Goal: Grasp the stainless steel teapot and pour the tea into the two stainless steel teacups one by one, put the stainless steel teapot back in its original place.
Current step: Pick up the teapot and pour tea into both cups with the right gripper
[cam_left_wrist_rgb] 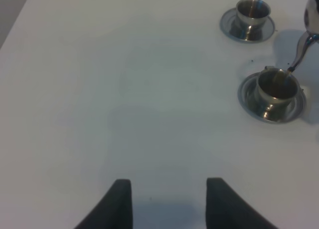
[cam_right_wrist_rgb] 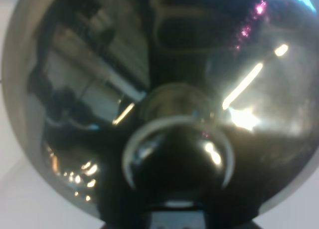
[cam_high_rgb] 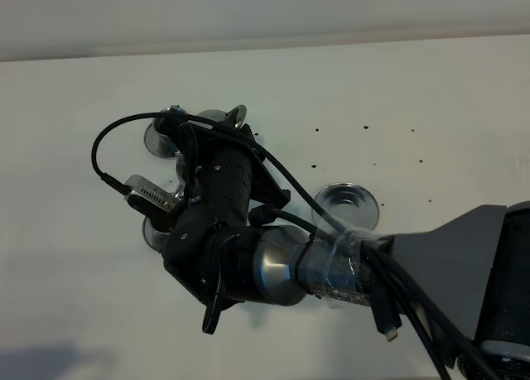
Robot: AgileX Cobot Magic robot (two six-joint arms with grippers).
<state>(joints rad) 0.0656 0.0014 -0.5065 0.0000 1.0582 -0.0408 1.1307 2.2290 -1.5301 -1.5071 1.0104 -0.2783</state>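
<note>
**Teapot tipped over nearer cup, right arm gripping**

In the high exterior view, the right arm [cam_high_rgb: 273,268] is reaching in from the lower right of the frame toward centre left, and its black wrist and cabling are covering most of the work area. The right gripper itself is hidden beneath that wrist; its fingers are slightly apart, and the wrist camera pressed close against the pot's mirrored surface indicates they are clamped on the stainless steel teapot [cam_right_wrist_rgb: 159,89], which is filling nearly the whole right wrist view, its lid knob showing at centre. Which part of the pot is being gripped cannot be told.

In the left wrist view, the left gripper [cam_left_wrist_rgb: 168,201] is sitting at the bottom centre of the frame with its two dark fingers [cam_left_wrist_rgb: 119,204] standing apart over bare white table [cam_left_wrist_rgb: 99,89], holding nothing.

Further up, at the right of that view, the nearer teacup [cam_left_wrist_rgb: 276,87] is standing upright on its saucer [cam_left_wrist_rgb: 249,102]. The teapot's thin curved spout [cam_left_wrist_rgb: 299,52] is coming down from the right edge, its tip lying just over the cup's rim. Whether liquid is flowing cannot be told.

Beyond, at the upper right, the farther teacup [cam_left_wrist_rgb: 252,12] is standing upright on its own saucer [cam_left_wrist_rgb: 230,27], well apart from the spout.

In the exterior view, an empty-looking saucer-like steel disc [cam_high_rgb: 348,204] is showing right of centre, beside the arm.
</note>
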